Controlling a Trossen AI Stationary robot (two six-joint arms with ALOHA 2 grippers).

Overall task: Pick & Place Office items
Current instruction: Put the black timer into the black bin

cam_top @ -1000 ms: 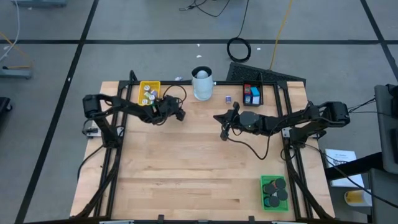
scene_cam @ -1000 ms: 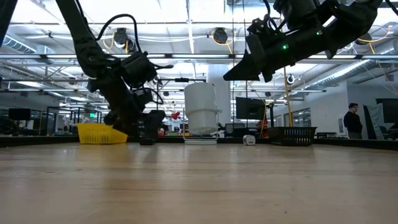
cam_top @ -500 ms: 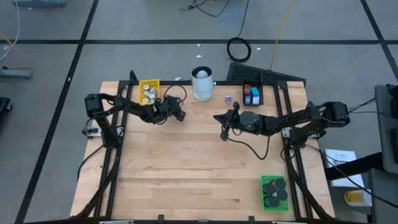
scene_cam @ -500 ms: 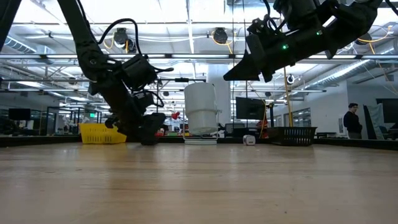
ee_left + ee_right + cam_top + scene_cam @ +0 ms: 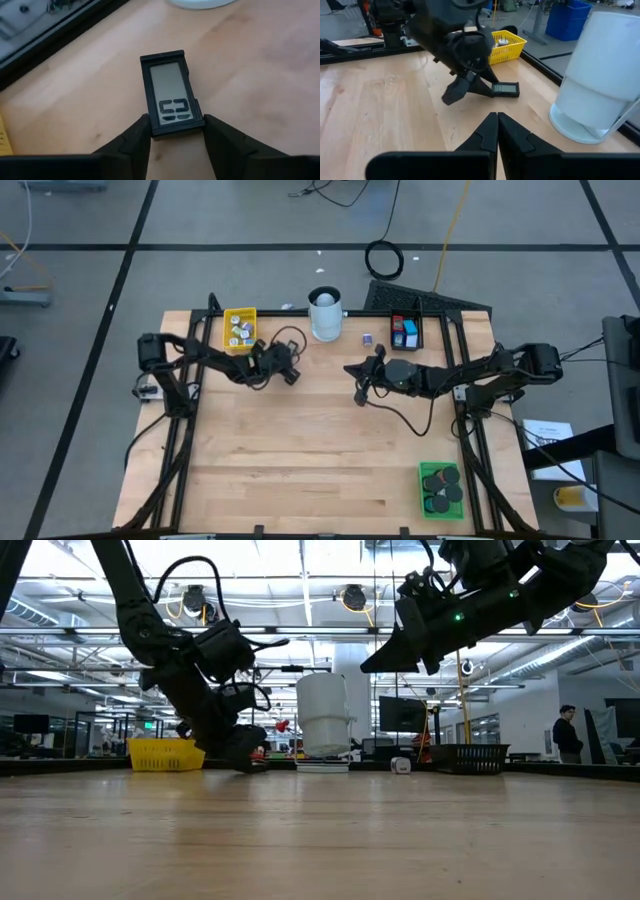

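High view: the left claw (image 5: 291, 373) is low over the wooden worktop (image 5: 300, 470), just beside the white cylinder (image 5: 325, 315) and on its yellow-tray side. The yellow tray (image 5: 240, 329), to the left of the cylinder, holds small pale pieces. The right claw (image 5: 357, 376) hangs on the cylinder's other side, near it. A black tray (image 5: 405, 332) with blue and red blocks sits beside the cylinder; a green tray (image 5: 440, 489) with black discs lies far from it, at the worktop's near corner.

Low view: the left claw (image 5: 245, 755) reaches down to the worktop beside the cylinder (image 5: 322, 725); the right claw (image 5: 375, 660) is raised above it.

Left wrist view: the fingers (image 5: 137, 140) stand on either side of the near end of a small black device with a grey display (image 5: 171, 93), lying flat near the cylinder's base; the claw is narrowed around it, pads at its sides.

Right wrist view: the right claw (image 5: 497, 122) is closed, tips together, holding nothing, pointing at the device (image 5: 505, 89).
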